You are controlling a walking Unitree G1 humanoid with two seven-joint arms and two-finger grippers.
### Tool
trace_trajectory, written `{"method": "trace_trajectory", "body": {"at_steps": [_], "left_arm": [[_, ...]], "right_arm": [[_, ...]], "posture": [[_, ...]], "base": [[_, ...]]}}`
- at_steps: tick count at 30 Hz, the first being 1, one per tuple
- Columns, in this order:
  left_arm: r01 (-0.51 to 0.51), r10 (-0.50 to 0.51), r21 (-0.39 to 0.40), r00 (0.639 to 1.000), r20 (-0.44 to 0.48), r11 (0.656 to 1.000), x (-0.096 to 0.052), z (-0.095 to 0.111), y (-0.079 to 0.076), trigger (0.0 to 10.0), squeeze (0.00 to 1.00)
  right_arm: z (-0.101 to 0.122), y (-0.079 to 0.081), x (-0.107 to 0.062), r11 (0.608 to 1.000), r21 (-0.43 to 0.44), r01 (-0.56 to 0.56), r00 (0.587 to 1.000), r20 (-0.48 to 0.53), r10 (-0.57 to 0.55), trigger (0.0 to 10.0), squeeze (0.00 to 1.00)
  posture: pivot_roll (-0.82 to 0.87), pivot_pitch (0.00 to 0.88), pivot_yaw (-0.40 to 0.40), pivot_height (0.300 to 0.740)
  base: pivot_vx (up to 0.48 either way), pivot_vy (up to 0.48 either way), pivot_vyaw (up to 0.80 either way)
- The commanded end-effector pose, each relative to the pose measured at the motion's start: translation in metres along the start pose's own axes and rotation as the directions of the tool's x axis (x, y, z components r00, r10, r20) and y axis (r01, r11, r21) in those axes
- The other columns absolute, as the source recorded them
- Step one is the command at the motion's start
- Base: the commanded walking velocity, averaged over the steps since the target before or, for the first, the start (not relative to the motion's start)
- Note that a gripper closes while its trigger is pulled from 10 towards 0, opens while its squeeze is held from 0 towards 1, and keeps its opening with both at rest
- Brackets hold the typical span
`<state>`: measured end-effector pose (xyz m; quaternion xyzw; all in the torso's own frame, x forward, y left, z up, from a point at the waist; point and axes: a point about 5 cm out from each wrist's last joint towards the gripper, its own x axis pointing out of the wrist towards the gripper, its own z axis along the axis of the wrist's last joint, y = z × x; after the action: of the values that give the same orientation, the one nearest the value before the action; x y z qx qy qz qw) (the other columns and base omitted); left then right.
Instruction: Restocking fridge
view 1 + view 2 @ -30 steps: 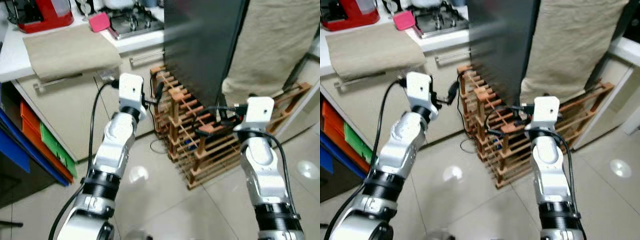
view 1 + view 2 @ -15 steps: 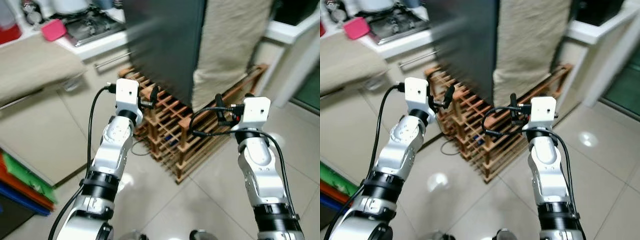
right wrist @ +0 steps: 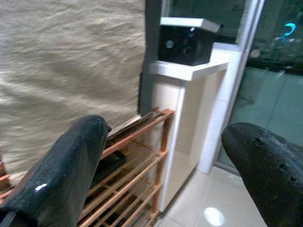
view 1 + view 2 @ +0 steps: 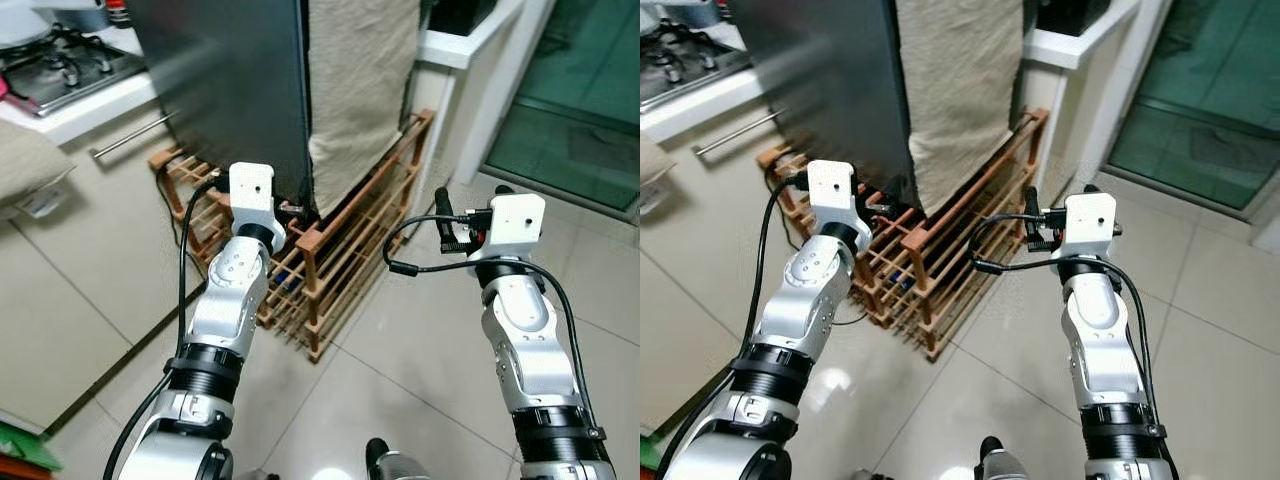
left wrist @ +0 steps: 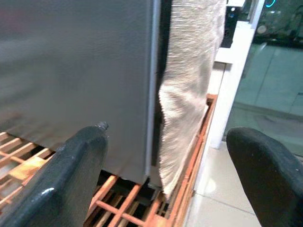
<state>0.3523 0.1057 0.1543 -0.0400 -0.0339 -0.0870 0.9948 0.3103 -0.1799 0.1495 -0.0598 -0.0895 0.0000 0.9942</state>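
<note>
Facing dark fridge [image 4: 225, 85], set on wooden rack [image 4: 340, 255], beige cloth [image 4: 360, 80] draped down its side. Left gripper [image 5: 165, 184] released, empty, held near fridge's lower corner. Right gripper [image 3: 165, 179] released, empty, held over tiled floor [image 4: 420, 380], beside rack.

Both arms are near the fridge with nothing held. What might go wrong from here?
The left gripper, open, sits close to the dark fridge corner and the wooden rack under it; pushing forward may knock either. A beige cloth drapes the fridge side and may snag a finger. The right gripper is open beside the white counter.
</note>
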Motion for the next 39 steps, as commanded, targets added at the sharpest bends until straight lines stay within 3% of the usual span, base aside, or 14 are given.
{"method": "trace_trajectory", "body": {"at_steps": [1, 8, 15, 21, 24, 31, 39], "left_arm": [[-0.007, 0.007, -0.009, 1.000, 0.023, 1.000, 0.003, 0.006, 0.001, 10.0, 0.00], [0.047, -0.051, 0.057, 0.996, 0.068, 0.997, 0.004, 0.012, -0.003, 10.0, 0.00], [0.054, -0.056, 0.065, 0.998, 0.032, 0.996, 0.007, 0.008, -0.009, 10.0, 0.00], [0.033, -0.033, 0.010, 0.999, 0.043, 0.999, 0.007, 0.009, -0.008, 10.0, 0.00], [0.016, -0.014, -0.015, 0.996, 0.092, 1.000, 0.006, 0.016, -0.007, 10.0, 0.00], [0.015, -0.013, -0.014, 0.990, 0.138, 1.000, 0.008, 0.028, -0.006, 10.0, 0.00], [0.049, -0.056, 0.052, 0.987, 0.152, 0.997, 0.009, 0.032, -0.012, 10.0, 0.00]], "right_arm": [[0.010, -0.002, 0.002, 1.000, -0.013, 0.003, 0.999, 0.044, -0.002, 10.0, 0.00], [0.010, 0.000, 0.003, 1.000, -0.016, -0.011, 0.999, 0.038, 0.012, 10.0, 0.00], [0.007, -0.001, 0.003, 1.000, -0.025, -0.007, 0.999, 0.033, 0.008, 10.0, 0.00], [0.011, 0.000, 0.003, 0.999, -0.032, -0.009, 0.999, 0.049, 0.010, 10.0, 0.00], [0.012, 0.000, 0.003, 0.999, -0.035, -0.013, 0.998, 0.055, 0.014, 10.0, 0.00], [0.012, 0.000, -0.001, 1.000, -0.025, -0.014, 0.998, 0.064, 0.016, 10.0, 0.00], [0.012, 0.002, -0.002, 1.000, -0.021, -0.013, 0.998, 0.061, 0.014, 10.0, 0.00]], "posture": [[-0.17, 0.020, 0.042, 0.740], [-0.17, 0.010, 0.043, 0.740], [-0.17, 0.006, 0.041, 0.740], [-0.18, 0.007, 0.040, 0.740], [-0.18, 0.012, 0.042, 0.740], [-0.18, 0.020, 0.044, 0.740], [-0.18, 0.031, 0.054, 0.740]], "base": [[0.000, 0.000, 0.00], [0.000, 0.340, -0.39], [0.000, 0.310, -0.73], [0.000, 0.000, 0.00], [0.000, 0.140, 0.00], [0.223, 0.406, 0.00], [0.327, 0.252, 0.00]]}}
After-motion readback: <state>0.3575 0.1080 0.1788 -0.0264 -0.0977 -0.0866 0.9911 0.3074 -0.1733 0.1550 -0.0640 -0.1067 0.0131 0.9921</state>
